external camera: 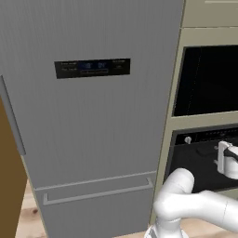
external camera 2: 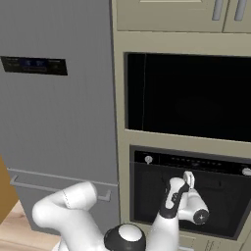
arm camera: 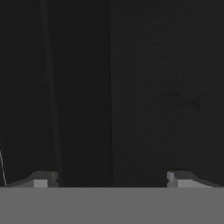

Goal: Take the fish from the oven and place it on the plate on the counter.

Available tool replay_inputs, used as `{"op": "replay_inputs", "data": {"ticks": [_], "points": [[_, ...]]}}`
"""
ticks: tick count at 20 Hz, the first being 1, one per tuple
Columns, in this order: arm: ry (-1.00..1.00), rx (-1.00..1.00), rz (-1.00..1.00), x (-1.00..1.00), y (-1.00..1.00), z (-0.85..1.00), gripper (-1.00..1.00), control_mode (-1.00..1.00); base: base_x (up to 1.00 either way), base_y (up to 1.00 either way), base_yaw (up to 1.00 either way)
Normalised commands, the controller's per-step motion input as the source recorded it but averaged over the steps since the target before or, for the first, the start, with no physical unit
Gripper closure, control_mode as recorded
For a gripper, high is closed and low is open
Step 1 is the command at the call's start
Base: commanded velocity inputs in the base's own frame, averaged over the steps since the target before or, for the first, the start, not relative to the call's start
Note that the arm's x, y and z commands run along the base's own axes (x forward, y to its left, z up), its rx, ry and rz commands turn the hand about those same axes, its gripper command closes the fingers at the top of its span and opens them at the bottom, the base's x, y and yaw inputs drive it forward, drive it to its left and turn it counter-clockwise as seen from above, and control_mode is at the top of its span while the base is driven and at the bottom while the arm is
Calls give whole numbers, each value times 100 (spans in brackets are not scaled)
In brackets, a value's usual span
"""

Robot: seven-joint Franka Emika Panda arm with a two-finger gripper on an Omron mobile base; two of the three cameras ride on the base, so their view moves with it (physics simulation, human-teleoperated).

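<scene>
Oven point(external camera 2: 188, 196) door was shut, so the gripper point(arm camera: 109, 178), fingers spread wide and empty, faced its upper edge.

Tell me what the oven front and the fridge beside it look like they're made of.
The oven door looks like glossy black glass: dark and smooth, under a black control strip with a pale knob. The fridge looks like brushed grey metal, going by faint vertical streaks and a matching bar handle; being rendered, it could also be painted.
</scene>
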Motion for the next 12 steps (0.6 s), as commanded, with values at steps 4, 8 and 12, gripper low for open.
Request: {"op": "replay_inputs", "data": {"ticks": [4, 8, 12], "points": [[0, 0, 0, 58, 0, 0, -100, -100, 0, 0, 0], [0, 0, 0, 12, 0, 0, -100, -100, 0, 0, 0], [0, 0, 0, 0, 0, 0, 100, -100, 0, 0, 0]]}}
